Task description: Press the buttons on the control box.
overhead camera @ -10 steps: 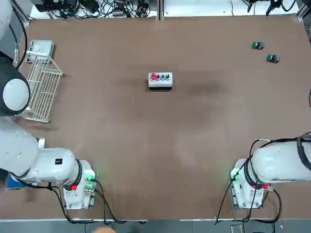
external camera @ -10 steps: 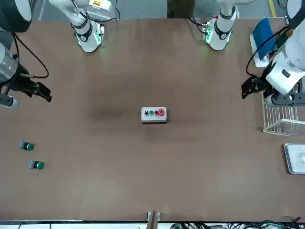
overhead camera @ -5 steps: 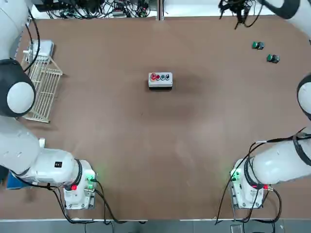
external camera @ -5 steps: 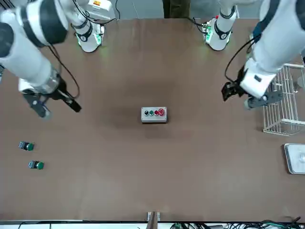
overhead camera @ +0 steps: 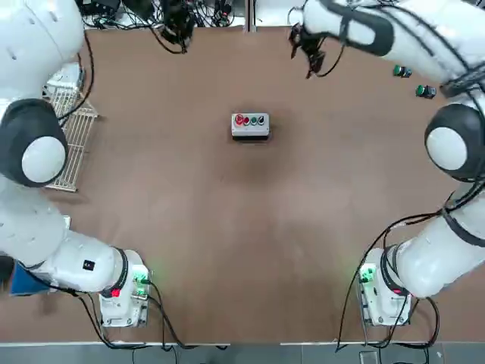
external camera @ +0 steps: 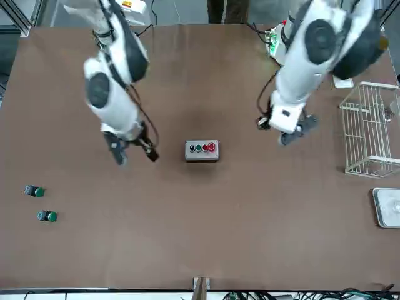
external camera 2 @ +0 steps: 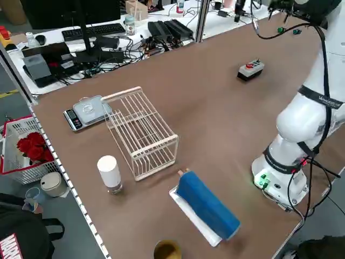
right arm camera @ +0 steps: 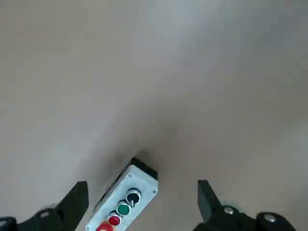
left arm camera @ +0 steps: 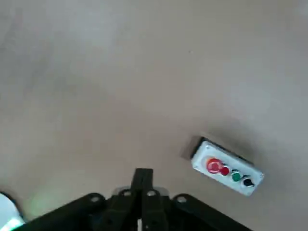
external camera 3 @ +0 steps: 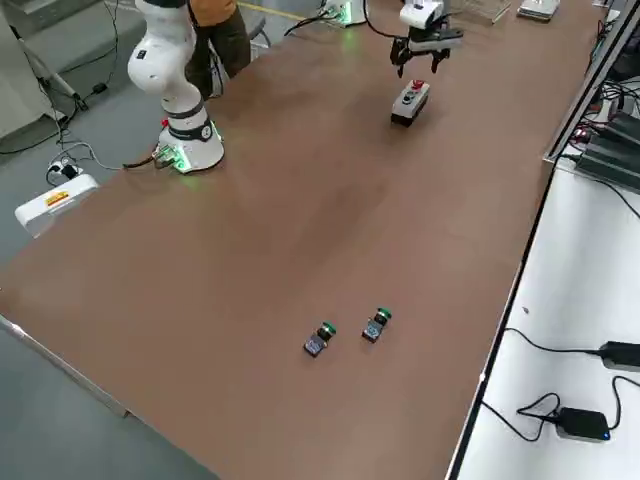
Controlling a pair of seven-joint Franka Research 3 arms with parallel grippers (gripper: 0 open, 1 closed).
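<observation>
The light-grey control box (overhead camera: 250,126) sits mid-table, untouched, with its row of buttons (overhead camera: 250,120) facing up: a larger red one, then red, green and dark. Both arms hang raised over the table. In the front view my right gripper (external camera: 134,154) hovers just beside the box (external camera: 202,150), its fingers spread wide. The right wrist view shows it open (right arm camera: 142,185) with the box (right arm camera: 126,197) between and below the fingers. My left gripper (external camera: 290,133) hangs on the box's other side, farther off. In the left wrist view it is shut (left arm camera: 143,175), the box (left arm camera: 226,168) lying off to one side.
Two loose green-capped buttons (overhead camera: 402,71) (overhead camera: 426,92) lie at the far right of the table. A white wire rack (overhead camera: 64,144) and a small scale (overhead camera: 64,74) stand along the left edge. Nearer the left base lie a blue object (external camera 2: 207,205) and a white cup (external camera 2: 109,172).
Both arms have swung in from the table's sides toward the middle, ending high on either side of the control box. The box and the loose buttons have not moved.
</observation>
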